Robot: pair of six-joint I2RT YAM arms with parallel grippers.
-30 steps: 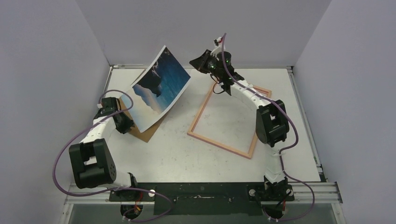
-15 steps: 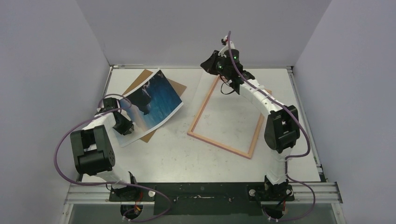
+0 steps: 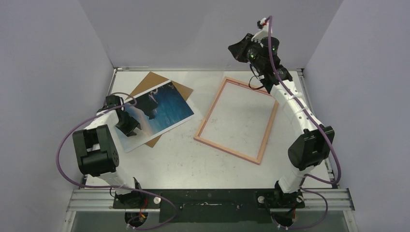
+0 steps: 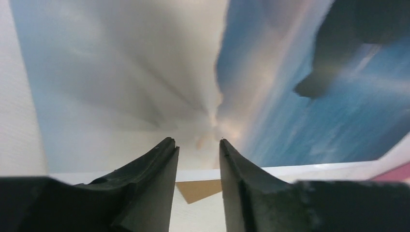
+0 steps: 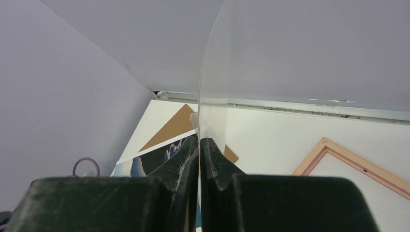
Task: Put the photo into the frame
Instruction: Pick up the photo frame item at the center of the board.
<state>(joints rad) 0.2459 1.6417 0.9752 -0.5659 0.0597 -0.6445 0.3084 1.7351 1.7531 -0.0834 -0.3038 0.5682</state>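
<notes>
Lying picture-side up on the left of the counter (image 3: 174, 159), the photo (image 3: 159, 108) rests on a brown panel (image 3: 153, 80) whose corners show past its far and near edges. The left claw (image 4: 196, 142) sits low over the print's pale near-left corner. Its fingers are parted by a narrow gap, and nothing shows pinched between them. The frame (image 3: 227, 150) lies flat right of centre, just beside the photo's right corner but not touching it, with bare counter showing through its opening. The right arm is raised high over the frame's far end. The right claw (image 5: 199, 140) is closed tight on the lower edge of a clear sheet (image 5: 212, 87), which stands upright from the fingers.
</notes>
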